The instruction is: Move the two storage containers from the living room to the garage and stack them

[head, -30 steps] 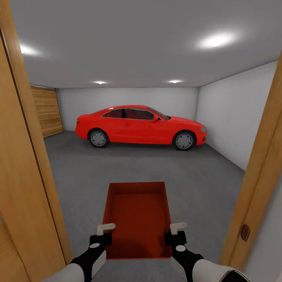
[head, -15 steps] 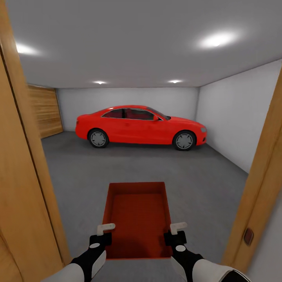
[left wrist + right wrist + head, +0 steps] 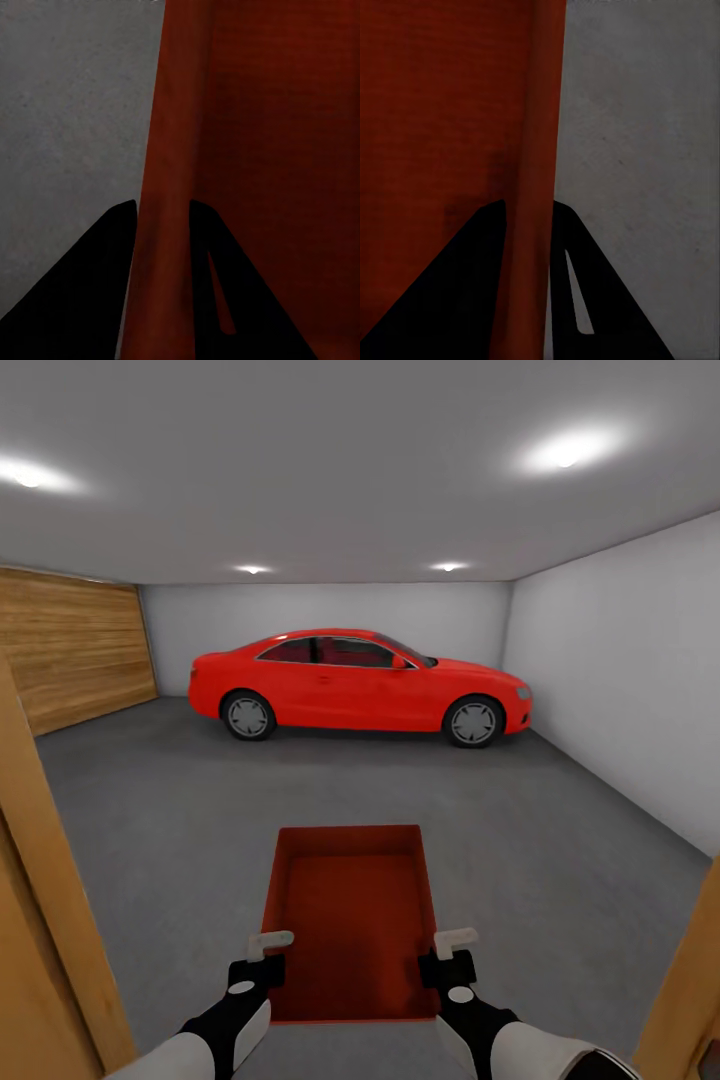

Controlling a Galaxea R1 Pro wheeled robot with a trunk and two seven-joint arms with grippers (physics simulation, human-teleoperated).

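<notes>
Garage interior fills the head view: pale grey walls, a dark grey concrete floor [image 3: 200,810] and a red car [image 3: 360,685] parked side-on at 12 o'clock, well apart from the robot. A wood-slat wall [image 3: 70,655] stands at 10 o'clock, and pieces of a wooden door frame [image 3: 50,920] edge the view at 8 and 4 o'clock.

One orange-red storage container [image 3: 352,920] is carried level and open side up, directly ahead at 12 o'clock, above the floor. Its inside holds nothing that can be seen.

The left tool [image 3: 262,952] is clamped on the container's left side wall near the near corner; in the left wrist view its two dark fingers [image 3: 105,285] sit narrow with the thin red wall [image 3: 161,225] between them. The right tool [image 3: 448,950] grips the right side wall in the same manner; the right wrist view shows the wall [image 3: 536,187] pinched between its fingers [image 3: 465,277], with grey concrete beyond.
</notes>
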